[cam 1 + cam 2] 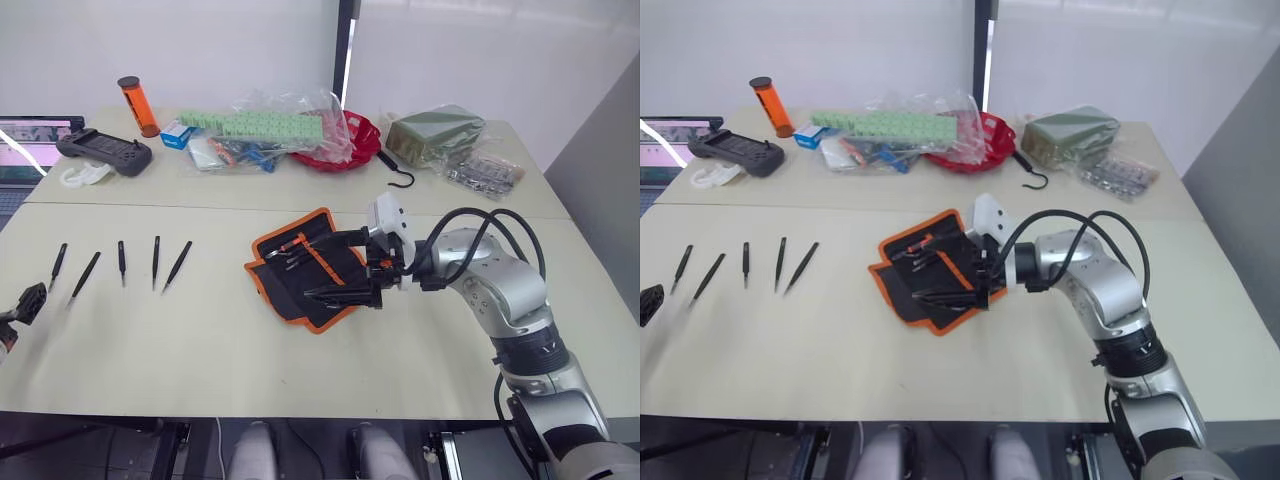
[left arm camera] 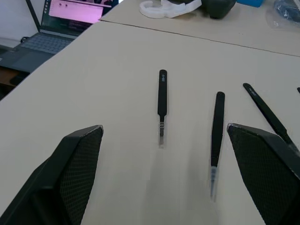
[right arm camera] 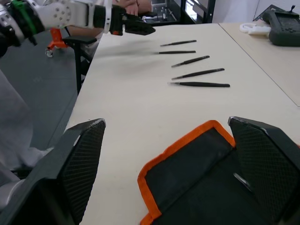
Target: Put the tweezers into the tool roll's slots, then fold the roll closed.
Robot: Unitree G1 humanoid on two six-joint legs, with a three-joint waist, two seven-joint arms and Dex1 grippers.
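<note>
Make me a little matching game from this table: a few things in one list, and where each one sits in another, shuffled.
Things:
1. tweezers
2. tool roll
3. black hook
4. orange tube

Places:
A. standing upright at the table's far left
B. lying open by the right gripper
C. in a row on the left, near the left gripper
D. lying beside the red bowl, next to the green packet

Pairs: 1-C, 2-B, 3-D, 4-A

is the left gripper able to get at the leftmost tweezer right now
Probably yes. The left gripper is open, its fingers spread wide, with the leftmost tweezer lying flat on the bare table just ahead between them. Nothing sits in the way; the next tweezer lies apart beside it.
</note>
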